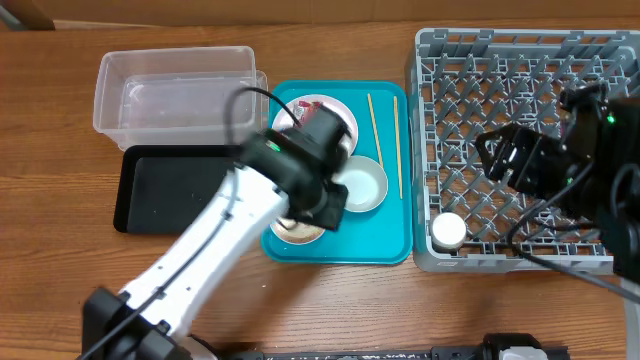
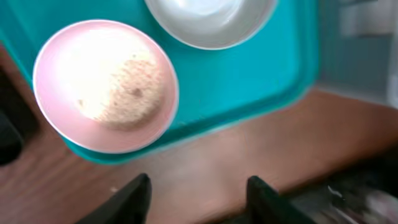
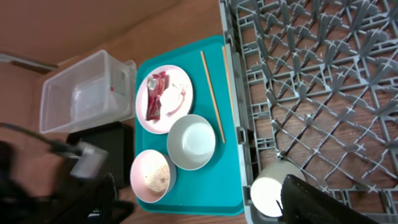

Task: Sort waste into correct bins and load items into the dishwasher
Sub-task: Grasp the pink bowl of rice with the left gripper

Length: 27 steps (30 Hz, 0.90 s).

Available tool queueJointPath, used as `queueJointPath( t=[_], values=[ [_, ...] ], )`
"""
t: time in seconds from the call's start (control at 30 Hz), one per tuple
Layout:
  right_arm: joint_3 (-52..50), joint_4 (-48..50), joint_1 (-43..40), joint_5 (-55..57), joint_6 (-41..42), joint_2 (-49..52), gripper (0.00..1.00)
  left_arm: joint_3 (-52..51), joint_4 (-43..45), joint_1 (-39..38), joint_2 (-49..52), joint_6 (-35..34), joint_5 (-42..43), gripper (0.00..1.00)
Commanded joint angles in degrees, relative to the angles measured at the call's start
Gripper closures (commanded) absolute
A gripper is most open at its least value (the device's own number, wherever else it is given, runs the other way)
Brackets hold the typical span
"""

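Plain from right wrist: wrapper point(image 3: 155, 102) on plate point(image 3: 181, 93), far end of tray point(image 3: 217, 180); overhead, half hidden behind arm point(image 1: 230, 220). Near bowl point(image 2: 106, 84) on tray, left gripper point(image 2: 199, 190) spread, empty. Right gripper point(image 1: 510, 160) open.

Red wrapper point(image 3: 155, 102) on white plate point(image 3: 180, 84) — small cup point(image 3: 267, 194) inside grey rack point(image 1: 520, 40).

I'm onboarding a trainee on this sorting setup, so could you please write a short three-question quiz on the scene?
1. True or false: the chopsticks lie in the grey rack.
2. What stands in the rack? A) a small cup B) a bowl C) a tissue
3. Fill in: the red wrapper lies on a white ____.
Key: 1 false, they lie on the teal tray; 2 A; 3 plate.
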Motion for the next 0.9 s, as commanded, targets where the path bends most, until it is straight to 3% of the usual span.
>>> queueJointPath(
  t=[0.0, 0.1, 0.33, 0.6, 0.77, 0.87],
  values=[
    [0.5, -1.2, 0.2, -0.3, -0.6, 0.3, 0.13, -8.0, 5.4, -5.2, 0.3, -11.3, -18.2, 0.55],
    [0.5, -2.6, 0.2, -0.3, -0.6, 0.7, 0.13, -13.7, 11.6, -6.4, 0.3, -12.7, -20.3, 0.61],
    [0.5, -3.0, 0.2, -0.3, -0.6, 0.7, 0.14, -21.5, 25.3, -6.3, 0.3, -10.5, -16.2, 0.68],
    [0.5, -3.1, 0.2, -0.3, -0.6, 0.7, 0.14, -22.1, 27.8, -6.3, 6.2, -7.5, -16.1, 0.69],
    [0.5, -3.1, 0.2, -0.3, -0.6, 0.7, 0.14, -22.0, 28.4, -6.2, 9.7, -4.4, -16.2, 0.93],
    [0.5, -3.4, 0.2, -0.3, -0.6, 0.7, 0.14, -21.1, 27.6, -6.2, 9.2, -4.5, -16.0, 0.96]
  ],
)
